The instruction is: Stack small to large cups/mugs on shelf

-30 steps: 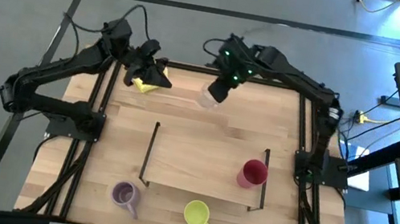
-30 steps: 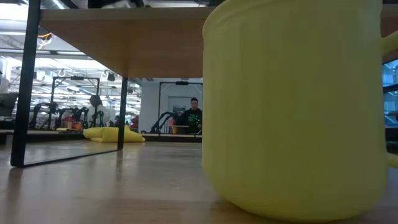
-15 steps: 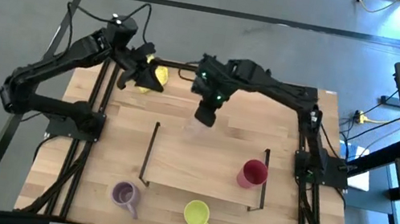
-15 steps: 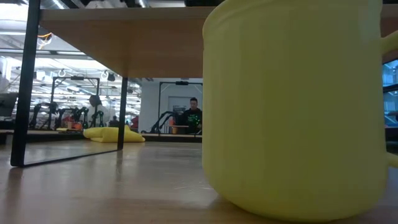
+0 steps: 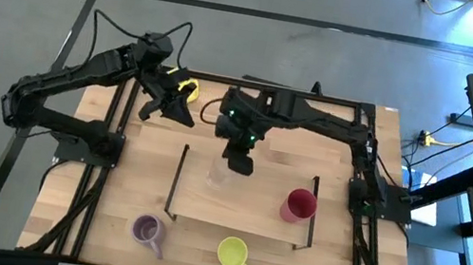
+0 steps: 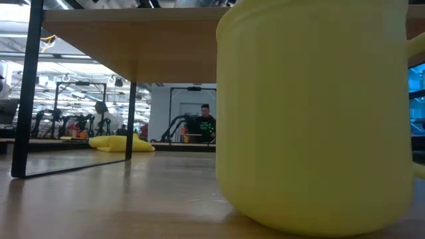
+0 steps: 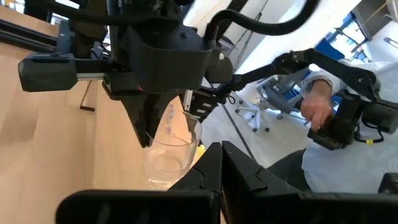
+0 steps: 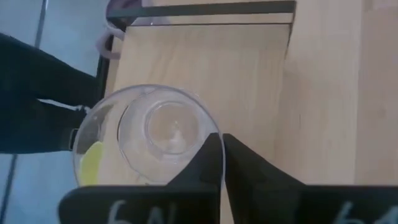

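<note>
The small clear glass point(image 5: 218, 174) hangs over the far left part of the shelf point(image 5: 242, 212), with my right gripper point(image 5: 237, 162) shut on it. The red cup point(image 5: 300, 204) stands on the shelf's right end. The purple mug point(image 5: 147, 229) and the yellow-green mug point(image 5: 235, 253) stand on the table in front of the shelf. My left gripper point(image 5: 183, 116) is shut with nothing in it, near the far left corner beside the yellow cloth point(image 5: 188, 85). My right gripper pinches the glass's rim point(image 8: 210, 138) at one spot, one finger inside the glass and one outside. The fingers point(image 7: 144, 124) slant down from the far side. The glass point(image 7: 169, 149) hangs below them, mouth toward the gripper, over the shelf board.
The shelf's black end frames point(image 5: 177, 180) point(image 5: 311, 212) stand up at both short ends. In the low view the yellow-green mug point(image 6: 312, 119) fills the foreground, with the shelf's underside point(image 6: 133, 46) behind it. A person's hand point(image 7: 317, 112) shows beyond the table.
My right gripper has carried the glass from the table's far edge toward the near edge and left, out over the shelf, rolling its wrist on the way. My left gripper has turned and drawn off the yellow cloth, a little toward the near edge.
</note>
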Tool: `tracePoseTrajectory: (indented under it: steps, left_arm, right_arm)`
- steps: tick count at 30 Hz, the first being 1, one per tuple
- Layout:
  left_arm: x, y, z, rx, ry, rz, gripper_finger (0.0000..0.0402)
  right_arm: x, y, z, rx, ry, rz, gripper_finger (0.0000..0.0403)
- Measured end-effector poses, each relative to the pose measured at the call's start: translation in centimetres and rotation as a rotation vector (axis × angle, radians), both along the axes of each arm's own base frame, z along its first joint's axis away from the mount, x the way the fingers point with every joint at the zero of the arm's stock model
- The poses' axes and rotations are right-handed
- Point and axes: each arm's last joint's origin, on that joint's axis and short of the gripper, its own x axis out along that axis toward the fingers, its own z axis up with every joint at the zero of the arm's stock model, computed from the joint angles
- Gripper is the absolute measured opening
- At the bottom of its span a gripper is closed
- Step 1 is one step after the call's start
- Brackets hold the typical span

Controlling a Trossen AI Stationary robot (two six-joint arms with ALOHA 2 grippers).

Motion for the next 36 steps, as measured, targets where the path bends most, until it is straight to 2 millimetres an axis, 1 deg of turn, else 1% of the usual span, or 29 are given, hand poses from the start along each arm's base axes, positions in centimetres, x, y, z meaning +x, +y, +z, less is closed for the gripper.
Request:
tracePoseTrajectory:
  steps: [3, 11, 15, 22, 28, 33, 36]
  left_arm:
    - [0.1, -0.3, 0.0, -0.001, 0.003, -0.013, 0.0000]
    - [0.3, -0.9, -0.3, -0.013, 0.034, -0.035, 0.0000]
    - [0.4, -1.2, -0.3, -0.013, 0.034, -0.047, 0.0000]
    - [0.6, -1.9, -0.4, -0.009, 0.044, -0.068, 0.0000]
    - [0.9, -2.6, -0.5, 0.003, 0.053, -0.090, 0.0000]
    - [1.1, -3.4, -0.5, 0.027, 0.049, -0.110, 0.0000]
    - [1.3, -4.1, -0.5, 0.024, 0.052, -0.145, 0.0006]
  right_arm:
    - [0.0, 0.8, 0.0, -0.034, 0.002, 0.002, 0.0026]
    - [0.0, 3.0, 0.0, -0.036, 0.004, 0.046, 0.0077]
    - [0.1, 3.4, -0.2, -0.011, 0.021, 0.022, 0.0089]
    - [0.7, 3.1, -0.9, 0.050, 0.053, -0.023, 0.0084]
    - [0.8, 2.7, -0.7, 0.082, 0.045, -0.062, 0.0077]
    - [0.7, 2.7, -0.5, 0.088, 0.043, -0.063, 0.0077]
    - [0.7, 2.3, -0.3, 0.082, 0.034, -0.074, 0.0077]
